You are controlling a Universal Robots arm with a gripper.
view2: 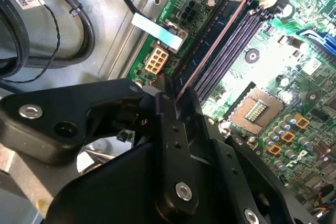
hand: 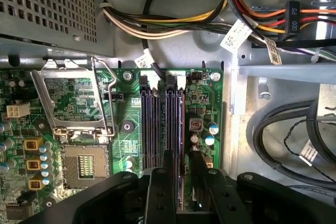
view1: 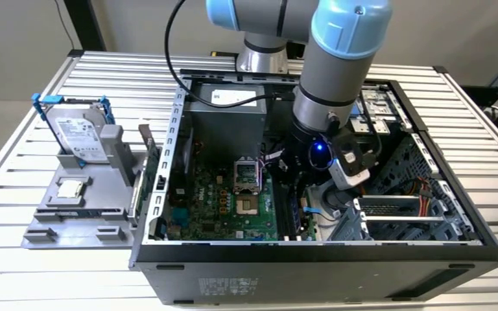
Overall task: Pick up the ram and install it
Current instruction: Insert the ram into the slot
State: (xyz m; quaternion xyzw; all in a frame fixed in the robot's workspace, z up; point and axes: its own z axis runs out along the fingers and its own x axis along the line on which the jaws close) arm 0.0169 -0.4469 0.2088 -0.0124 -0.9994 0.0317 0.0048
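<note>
The ram is a thin dark stick seen edge-on. It stands along the outermost of the long black motherboard slots, next to the case wall side. My gripper is shut on the ram's near end, one black finger on each face. In the first wrist view the ram runs up from between the fingers of the gripper, beside the other slots. In the exterior view the gripper is low inside the open computer case, over the slots. Whether the ram is fully seated is hidden.
A bare CPU socket with its raised latch frame lies beside the slots. Coloured cable bundles and thick black cables crowd the case. A silver hard drive leans on a grey fixture outside the case.
</note>
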